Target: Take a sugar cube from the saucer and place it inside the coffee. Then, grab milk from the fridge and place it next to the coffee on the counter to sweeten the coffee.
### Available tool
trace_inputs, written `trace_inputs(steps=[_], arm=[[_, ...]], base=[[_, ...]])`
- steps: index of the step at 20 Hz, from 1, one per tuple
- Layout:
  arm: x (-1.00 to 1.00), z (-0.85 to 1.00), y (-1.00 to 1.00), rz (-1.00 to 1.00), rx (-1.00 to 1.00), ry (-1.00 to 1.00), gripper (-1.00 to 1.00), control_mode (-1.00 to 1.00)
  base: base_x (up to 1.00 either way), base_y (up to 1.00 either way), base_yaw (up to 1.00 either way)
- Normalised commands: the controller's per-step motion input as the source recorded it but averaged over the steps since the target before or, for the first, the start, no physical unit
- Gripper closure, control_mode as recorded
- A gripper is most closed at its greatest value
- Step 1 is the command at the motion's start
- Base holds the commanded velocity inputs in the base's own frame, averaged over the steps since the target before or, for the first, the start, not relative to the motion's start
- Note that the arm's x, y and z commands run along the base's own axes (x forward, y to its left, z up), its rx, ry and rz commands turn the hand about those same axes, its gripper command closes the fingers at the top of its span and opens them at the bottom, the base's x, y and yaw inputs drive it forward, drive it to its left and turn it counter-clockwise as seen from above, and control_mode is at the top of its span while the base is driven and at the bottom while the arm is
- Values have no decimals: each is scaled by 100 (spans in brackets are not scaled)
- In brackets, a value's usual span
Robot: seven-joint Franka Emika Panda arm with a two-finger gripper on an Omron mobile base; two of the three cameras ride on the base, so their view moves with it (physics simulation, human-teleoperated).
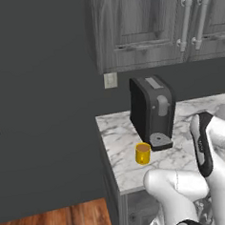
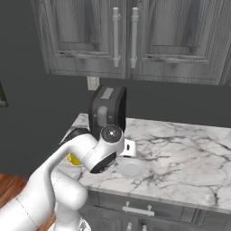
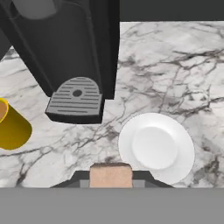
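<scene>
A white robot arm's gripper (image 3: 111, 181) hangs above a marble counter (image 3: 175, 70), its two dark fingertips pressed in on a pale tan sugar cube (image 3: 111, 175) that sits squarely between them at the bottom of the hand view. The jaws stand only as far apart as the cube is wide, and the cube is lifted clear of the stone.

Just above and to the right of the cube in that view lies the saucer (image 3: 183, 144), a flat round white plate resting on the veined marble, its surface bare. To the left stands the coffee (image 3: 13, 127), a yellow mug with brown liquid visible at its rim, set near the drip tray (image 3: 76, 98) of a black coffee machine (image 3: 65, 48).

From the left base view, the mug (image 1: 143, 153) stands near the front-left corner of the counter (image 1: 118, 133), just beside the machine (image 1: 152, 111), while the arm's bent elbow rises at the lower right. From the right base view, the saucer (image 2: 131, 168) lies near the counter's front edge, just beside the arm's wrist, with grey wood-grain wall cabinets (image 2: 135, 36) overhead.
</scene>
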Motion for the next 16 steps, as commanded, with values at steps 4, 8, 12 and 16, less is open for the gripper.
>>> trace_inputs(steps=[4,8,12,16], arm=[[-19,69,100,0,-6,2,100,-100],[-19,35,100,-1,-4,11,100,-100],[-6,16,100,0,-8,9,100,-100],[5,-6,91,0,-5,12,100,-100]], base=[[0,0,0],[0,0,0],[0,0,0],[0,0,0]])
